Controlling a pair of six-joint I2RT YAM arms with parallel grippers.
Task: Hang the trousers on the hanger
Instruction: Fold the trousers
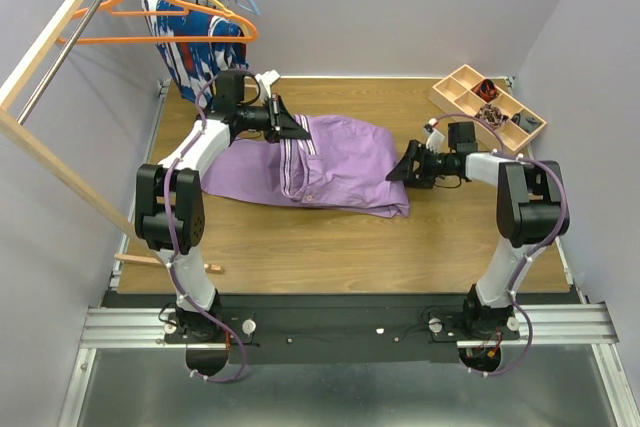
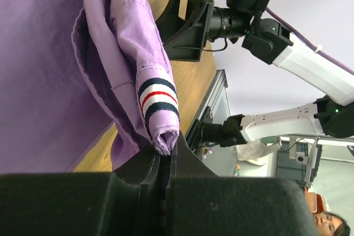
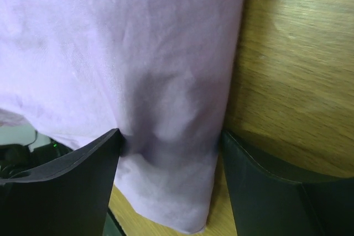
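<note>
Lilac trousers (image 1: pixel 340 162) lie crumpled flat in the middle of a wooden tabletop (image 1: pixel 330 247), seen from above, with a robot arm reaching in from each side.

At the middle of the back edge of the trousers, the left pincer (image 1: pixel 295 130) is pressed together on a fold of the striped waistband. The left wrist view shows that fold (image 2: pixel 157 103) lifted off the wood and pinched between the black fingers (image 2: pixel 185 164).

At the right edge of the trousers, the right pincer (image 1: pixel 400 172) sits low against the wood. The right wrist view shows its fingers (image 3: pixel 66 181) spread wide, one on either side of the cloth's corner (image 3: pixel 166 81). The fabric lies between them, and its hem edge runs just beside the right-hand finger.

Nearer than the trousers, toward the arm bases, a broad band of bare wood lies open across the full width. To the right of the trousers, past the right pincer, bare wood runs to the tabletop's edge. A compartment tray (image 1: pixel 487 107) of small items sits far right of the trousers, well apart from them. A narrow strip of wood shows between the trousers and the back wall.

Up and to the far left of the trousers, the bright orange hanger (image 1: pixel 170 22) hangs on a rail (image 1: pixel 85 12). A blue, white and red patterned garment (image 1: pixel 195 57) hangs just behind it.
</note>
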